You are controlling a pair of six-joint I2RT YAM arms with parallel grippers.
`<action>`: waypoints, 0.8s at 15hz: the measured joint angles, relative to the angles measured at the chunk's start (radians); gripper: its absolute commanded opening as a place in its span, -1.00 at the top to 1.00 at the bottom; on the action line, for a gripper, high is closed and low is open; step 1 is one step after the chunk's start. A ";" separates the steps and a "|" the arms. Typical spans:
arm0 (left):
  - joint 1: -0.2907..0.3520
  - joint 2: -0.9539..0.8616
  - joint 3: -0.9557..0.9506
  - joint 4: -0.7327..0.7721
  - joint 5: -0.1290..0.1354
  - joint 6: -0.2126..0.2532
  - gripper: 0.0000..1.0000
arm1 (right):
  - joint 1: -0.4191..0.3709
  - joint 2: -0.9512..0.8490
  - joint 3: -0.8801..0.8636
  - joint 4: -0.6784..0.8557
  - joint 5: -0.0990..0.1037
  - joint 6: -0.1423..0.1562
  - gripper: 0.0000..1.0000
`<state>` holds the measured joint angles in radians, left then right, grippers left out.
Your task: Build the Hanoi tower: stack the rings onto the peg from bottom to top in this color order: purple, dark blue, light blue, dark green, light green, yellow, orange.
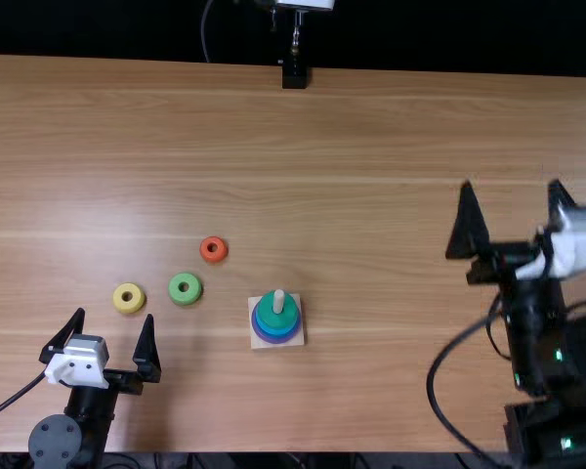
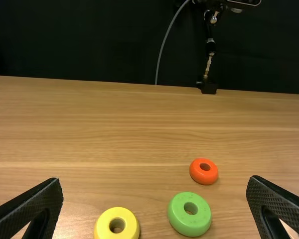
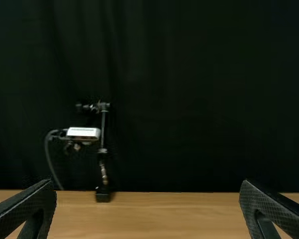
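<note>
Light brown wood for the table (image 1: 391, 127). Toward its near edge, a pale square base (image 1: 298, 334) carries the peg (image 1: 279, 301), which stands upright. Rings on the peg: the purple ring (image 1: 260, 332) lowest, blue (image 1: 259, 320) above it, the dark green ring (image 1: 279, 319) uppermost. Whether the blue is one ring or two cannot be told from the top view. The peg's rounded tip rises out of the dark green ring.

Three rings lie flat on the wood, left of the base and apart from one another. The yellow ring (image 1: 137, 303) is the leftmost; the light green ring (image 1: 192, 293) sits to its right, about level with it; the orange ring (image 1: 221, 255) lies farther off, beyond the light green ring and a little to its right.

Left gripper (image 1: 114, 318): open, two fingers spread wide and pointing toward the far edge, tips just short of the yellow ring in the top view. The left wrist view shows the three loose rings ahead of the fingers.

Right gripper (image 1: 511, 185): also open, fingers well apart, over the right part of the table, pointing toward the far edge.

At the far edge, a black stand (image 1: 294, 76) against a dark backdrop (image 1: 117, 27).
</note>
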<state>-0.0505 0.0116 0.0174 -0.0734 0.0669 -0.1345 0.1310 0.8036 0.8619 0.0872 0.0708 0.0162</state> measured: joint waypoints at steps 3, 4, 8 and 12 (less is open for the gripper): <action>0.000 0.000 0.000 0.000 0.000 0.001 -1.00 | -0.023 -0.277 -0.242 0.078 0.008 -0.004 -1.00; 0.000 0.000 0.000 0.000 0.000 0.000 -1.00 | -0.023 -0.332 -0.304 0.078 0.024 -0.005 -1.00; 0.000 0.000 0.000 0.000 0.000 0.000 -1.00 | -0.040 -0.527 -0.520 0.073 0.099 -0.080 -1.00; 0.000 0.000 0.000 0.000 0.000 0.000 -1.00 | -0.040 -0.781 -0.710 0.073 0.115 -0.146 -1.00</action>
<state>-0.0502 0.0116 0.0177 -0.0738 0.0666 -0.1345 0.0906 0.0227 0.1520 0.1604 0.1860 -0.1299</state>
